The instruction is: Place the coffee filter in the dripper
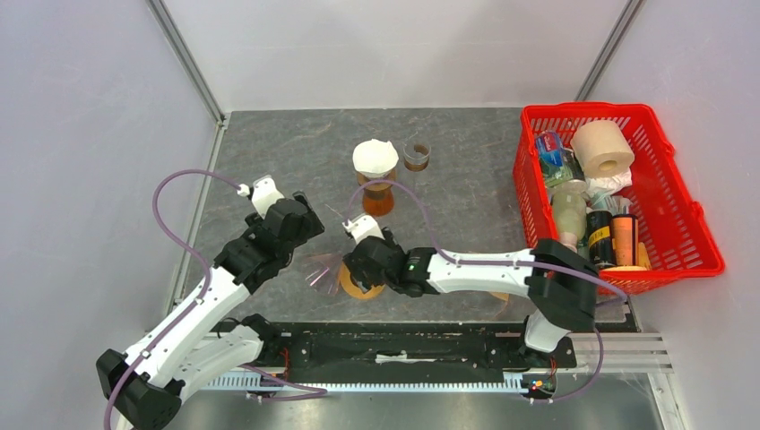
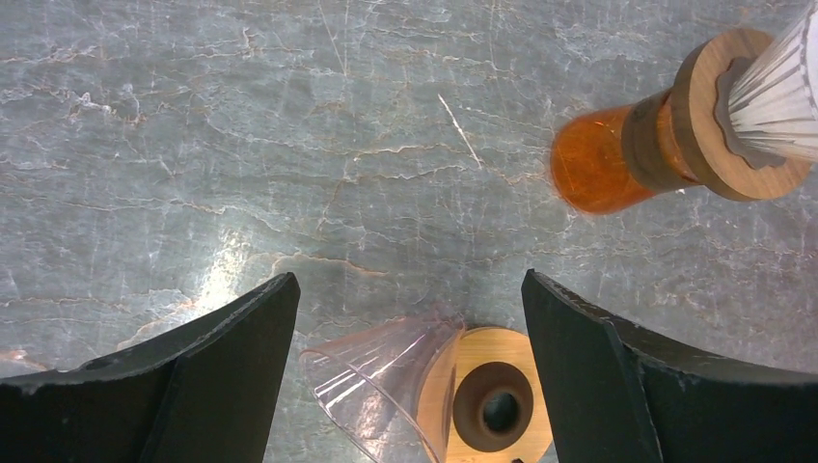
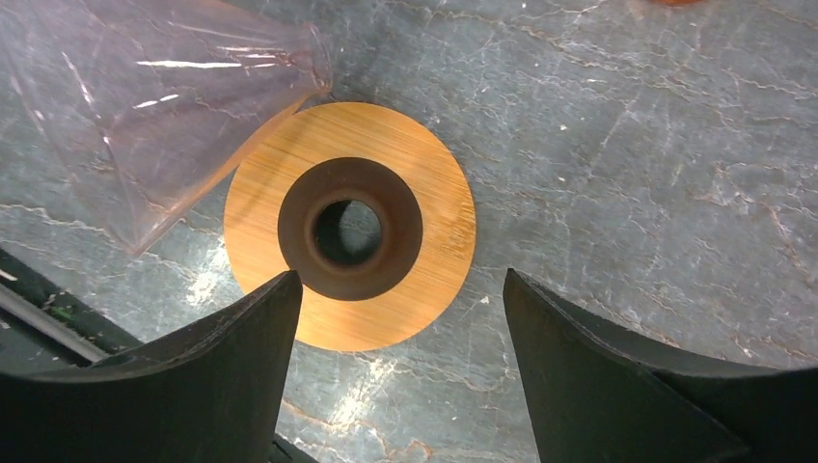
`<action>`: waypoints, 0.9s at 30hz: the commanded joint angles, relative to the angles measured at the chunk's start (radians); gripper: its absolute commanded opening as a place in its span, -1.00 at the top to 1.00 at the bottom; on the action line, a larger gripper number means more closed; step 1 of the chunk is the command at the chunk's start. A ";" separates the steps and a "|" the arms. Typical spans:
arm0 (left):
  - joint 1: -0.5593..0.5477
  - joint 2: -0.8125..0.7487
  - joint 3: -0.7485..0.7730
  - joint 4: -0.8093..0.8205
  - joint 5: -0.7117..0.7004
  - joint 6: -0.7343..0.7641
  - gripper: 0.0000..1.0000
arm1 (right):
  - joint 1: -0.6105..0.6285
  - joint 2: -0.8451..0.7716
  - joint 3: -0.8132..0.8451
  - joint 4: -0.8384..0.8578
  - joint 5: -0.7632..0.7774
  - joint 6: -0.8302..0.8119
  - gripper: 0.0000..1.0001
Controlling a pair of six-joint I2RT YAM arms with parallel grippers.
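The dripper (image 1: 345, 276) lies on its side near the table's front edge. It is a clear cone (image 2: 386, 381) on a round wooden base (image 3: 424, 193) with a dark hole. The white coffee filter (image 1: 375, 154) sits in a wooden collar on top of an orange carafe (image 1: 377, 199), farther back; the left wrist view shows the filter (image 2: 777, 87) at top right. My left gripper (image 2: 407, 278) hovers open just left of the dripper, nothing between its fingers. My right gripper (image 3: 401, 274) stands open over the rim of the wooden base, gripping nothing.
A red basket (image 1: 618, 109) at the right holds a toilet roll (image 1: 602, 148), bottles and other items. A small brown cup (image 1: 417, 156) stands beside the filter. The black mounting rail (image 1: 403, 345) runs along the near edge.
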 commanded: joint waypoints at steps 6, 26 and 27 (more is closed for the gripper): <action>-0.001 -0.013 -0.016 -0.015 -0.057 -0.058 -0.85 | 0.012 0.147 0.144 -0.051 0.045 -0.081 -0.56; -0.002 -0.014 -0.008 -0.014 -0.040 -0.050 -0.85 | 0.010 0.258 0.155 -0.041 0.058 -0.057 0.11; -0.001 -0.015 -0.008 -0.014 -0.039 -0.050 -0.85 | 0.008 0.262 0.158 -0.042 0.056 -0.058 0.12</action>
